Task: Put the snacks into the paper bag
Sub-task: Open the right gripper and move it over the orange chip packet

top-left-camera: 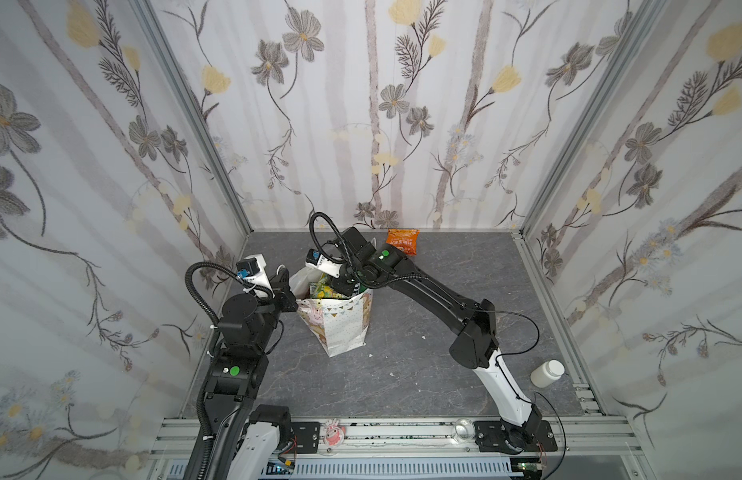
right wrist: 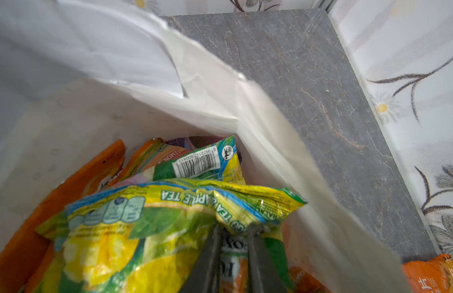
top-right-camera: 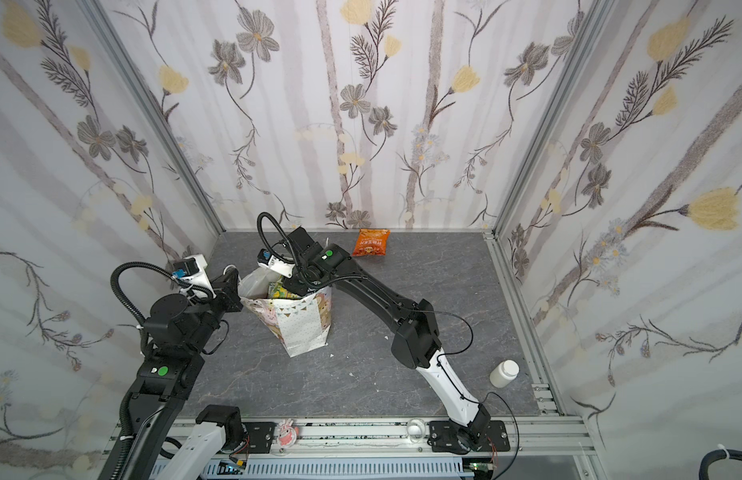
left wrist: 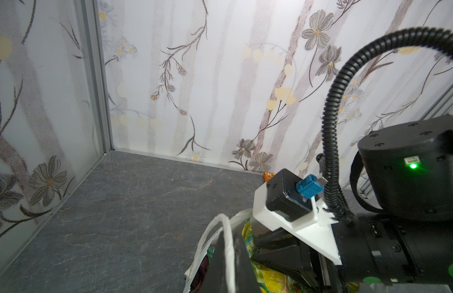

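Observation:
The white paper bag (top-left-camera: 344, 328) (top-right-camera: 303, 328) stands upright left of the table's middle in both top views. My left gripper (left wrist: 229, 236) is shut on its white cord handle (left wrist: 228, 253) at the bag's left rim. My right gripper (right wrist: 233, 228) reaches down into the bag's mouth. Its fingers stand a narrow gap apart over a green-yellow snack packet (right wrist: 144, 228), whose label shows between them. Orange packets (right wrist: 30, 228) and a purple one (right wrist: 195, 140) lie deeper in the bag. One orange packet (top-left-camera: 402, 242) (top-right-camera: 371, 242) lies on the table by the back wall.
A white bottle (top-left-camera: 547, 373) stands upright near the right wall. A small red-pink object (top-left-camera: 332, 432) and a clear round dish (top-left-camera: 464, 428) sit on the front rail. Flowered walls close in the left, back and right sides.

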Controlling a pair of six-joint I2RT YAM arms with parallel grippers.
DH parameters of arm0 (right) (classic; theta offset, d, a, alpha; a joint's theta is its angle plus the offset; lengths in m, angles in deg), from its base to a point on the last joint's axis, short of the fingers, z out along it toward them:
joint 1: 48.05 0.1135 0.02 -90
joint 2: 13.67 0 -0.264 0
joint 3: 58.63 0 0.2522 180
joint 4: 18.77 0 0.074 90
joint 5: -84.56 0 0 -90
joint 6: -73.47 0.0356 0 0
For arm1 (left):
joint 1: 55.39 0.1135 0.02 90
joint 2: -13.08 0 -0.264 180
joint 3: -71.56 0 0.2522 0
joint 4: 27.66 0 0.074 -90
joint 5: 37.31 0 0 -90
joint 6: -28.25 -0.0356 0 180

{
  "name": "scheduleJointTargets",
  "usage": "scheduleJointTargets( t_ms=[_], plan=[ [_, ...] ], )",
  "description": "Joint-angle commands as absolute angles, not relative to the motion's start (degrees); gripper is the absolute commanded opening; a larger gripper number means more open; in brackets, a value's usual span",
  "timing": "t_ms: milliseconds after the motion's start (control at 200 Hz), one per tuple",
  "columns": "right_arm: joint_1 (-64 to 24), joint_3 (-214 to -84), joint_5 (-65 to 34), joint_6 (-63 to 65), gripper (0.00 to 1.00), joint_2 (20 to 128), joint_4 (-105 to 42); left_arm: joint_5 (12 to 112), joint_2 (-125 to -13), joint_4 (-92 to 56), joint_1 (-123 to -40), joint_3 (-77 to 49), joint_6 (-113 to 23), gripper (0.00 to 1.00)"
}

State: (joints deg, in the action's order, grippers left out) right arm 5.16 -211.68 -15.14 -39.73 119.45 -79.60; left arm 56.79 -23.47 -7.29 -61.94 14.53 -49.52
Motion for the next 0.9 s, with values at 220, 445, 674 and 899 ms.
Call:
scheduleJointTargets(
  t_ms=[220, 445, 674, 899],
  plan=[
    [6.88, -211.68, -16.27, -34.55, 0.32, 107.06, -68.24, 54.71, -23.17, -8.69, -61.9, 14.74, -49.62, 0.06],
    [6.79, -199.3, -12.97, -30.1, 0.35, 93.88, -57.58, 53.35, -23.3, -8.34, -61.9, 14.81, -50.24, 0.06],
    [5.5, -167.04, -9.08, -23.94, 0.48, 71.25, -35.35, 52.79, -23.04, -8.54, -61.91, 15.01, -49.86, 0.06],
    [0.4, -153.96, -7.57, -16.78, 0.51, 60.87, -34.69, 52.31, -23.26, -8.32, -61.91, 14.47, -50.22, 0.07]
  ],
)
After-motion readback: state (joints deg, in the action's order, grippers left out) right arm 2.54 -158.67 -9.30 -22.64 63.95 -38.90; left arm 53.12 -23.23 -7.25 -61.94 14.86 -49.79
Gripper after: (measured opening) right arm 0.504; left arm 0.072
